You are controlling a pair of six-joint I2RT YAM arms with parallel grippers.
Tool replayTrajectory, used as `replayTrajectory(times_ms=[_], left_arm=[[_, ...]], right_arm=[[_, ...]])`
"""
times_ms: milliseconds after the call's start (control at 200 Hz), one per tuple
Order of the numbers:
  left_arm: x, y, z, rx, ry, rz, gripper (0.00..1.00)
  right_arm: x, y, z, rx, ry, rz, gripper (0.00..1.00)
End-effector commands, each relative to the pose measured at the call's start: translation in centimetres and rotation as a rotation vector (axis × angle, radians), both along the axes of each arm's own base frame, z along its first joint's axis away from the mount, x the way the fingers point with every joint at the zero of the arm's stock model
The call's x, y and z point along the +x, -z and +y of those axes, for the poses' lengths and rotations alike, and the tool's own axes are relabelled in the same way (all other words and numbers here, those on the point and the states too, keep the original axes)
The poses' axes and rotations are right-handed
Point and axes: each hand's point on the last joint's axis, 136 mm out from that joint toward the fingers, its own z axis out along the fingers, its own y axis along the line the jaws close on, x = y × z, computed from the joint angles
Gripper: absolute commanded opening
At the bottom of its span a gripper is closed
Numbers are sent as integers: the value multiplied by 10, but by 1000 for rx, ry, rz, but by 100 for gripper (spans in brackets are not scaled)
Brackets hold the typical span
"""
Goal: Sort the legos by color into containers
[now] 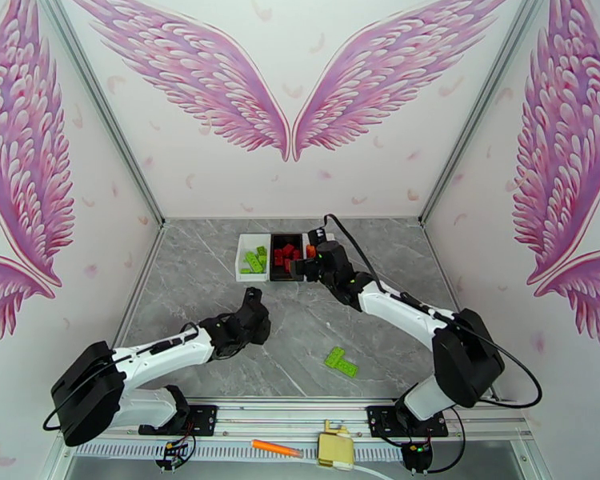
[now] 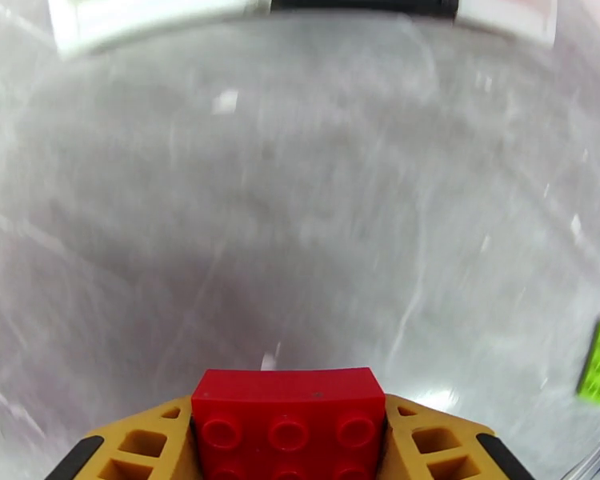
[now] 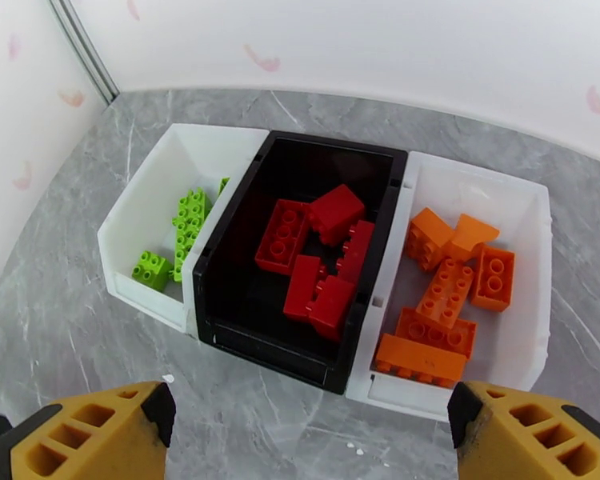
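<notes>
The left claw (image 1: 254, 298) hangs over the grey marbled surface (image 1: 300, 338), short of the trays, in front of the left white one. In the left wrist view its yellow fingers (image 2: 132, 446) are closed on a red brick (image 2: 288, 410), which sits studs-up between them. The view is blurred, but the grip is plain.

The right claw (image 3: 312, 442) is spread wide with nothing between its fingers. It hovers just in front of the three trays, near the black one.

The trays stand side by side at the far end of the surface, touching each other:
- The left white tray (image 3: 136, 294) holds a few green bricks (image 3: 184, 222).
- The black tray (image 3: 268, 346), in the middle, holds a loose heap of red bricks (image 3: 316, 250).
- The right white tray (image 3: 480, 176) holds the orange bricks (image 3: 452, 294), piled toward its front.

Well apart from the trays, a small cluster of loose green pieces (image 1: 342, 362) lies flat on the near right part of the surface, close to the right arm's base. The same cluster appears at the right edge of the left wrist view.
</notes>
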Motion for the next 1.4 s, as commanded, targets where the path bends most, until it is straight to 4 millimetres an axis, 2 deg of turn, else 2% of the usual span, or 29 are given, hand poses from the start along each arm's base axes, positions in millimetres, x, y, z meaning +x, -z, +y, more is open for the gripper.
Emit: replayTrajectory(times_ms=[0,170,325,365,445,470,490,735,955,1049,1194,1394], left_arm=[[46,-39,-26,-62,34,-142,47],[105,-66,-32,-56,23,-226,46],[153,-84,-47,-70,56,-298,46],[163,-81,-51,-60,68,-300,46],[185,-87,-62,-69,83,-322,46],[189,-78,-63,-64,87,-308,46],[199,-90,-68,-81,86,-330,46],[245,-73,-83,-110,95,-295,46],[265,-64,-86,-144,97,-278,48],[267,-68,-88,-149,111,-286,57],[262,-84,-83,-152,112,-327,67],[245,-115,-75,-185,115,-392,77]], right_arm=[[-16,-11,-18,69,61,6,95],[-39,-8,-42,55,109,28,95],[-57,5,-54,77,137,67,95],[-61,7,-56,84,140,75,94],[-66,12,-59,87,148,93,94],[-68,13,-60,88,147,97,94],[-69,12,-61,91,150,96,94],[-77,10,-70,89,177,95,94],[-85,10,-73,158,206,131,94],[-91,14,-78,169,233,157,93],[-107,27,-91,184,314,254,93],[-134,67,-102,166,362,392,91]])
